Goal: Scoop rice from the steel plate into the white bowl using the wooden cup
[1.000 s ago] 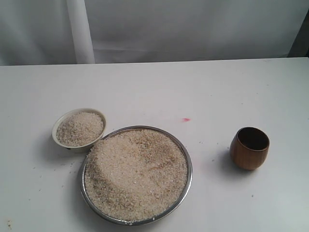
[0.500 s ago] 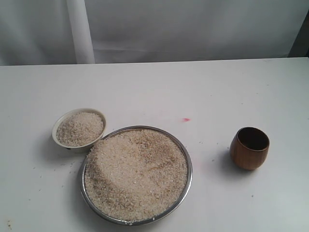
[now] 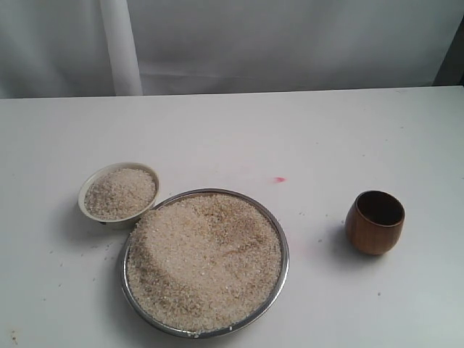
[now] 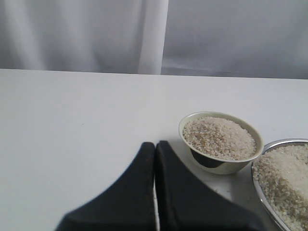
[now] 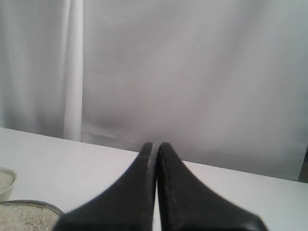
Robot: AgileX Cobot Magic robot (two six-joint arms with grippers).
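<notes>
**Both pincers clenched on nothing; cup stands alone to the right**

Exterior view. The white table (image 3: 304,123) carries three vessels.
- The plate (image 3: 285,250) sits at the front, left of centre. It is heaped with rice (image 3: 206,264), and the heap has a shallow dip on its left side.
- The bowl (image 3: 82,197) is just behind and left of the plate. It too holds rice, up to about the rim. The two rims are touching or a hair apart; I cannot tell which.
- The cup (image 3: 374,232) stands upright, mouth up and dark inside, well apart from the plate on its right.
- A small pink mark (image 3: 280,179) lies on the table, behind the gap between plate and cup.
- A few stray grains lie by the plate's front rim.

Left wrist view. The left gripper (image 4: 155,144) has its black fingers pressed together tip to tip, gripping nothing. It hangs over bare table near the bowl.

Right wrist view. The right gripper (image 5: 155,144) is clenched the same way and grasps nothing. A pale curtain (image 5: 202,72) hangs behind it. Slivers of the plate and bowl show at the frame's corner.
</notes>
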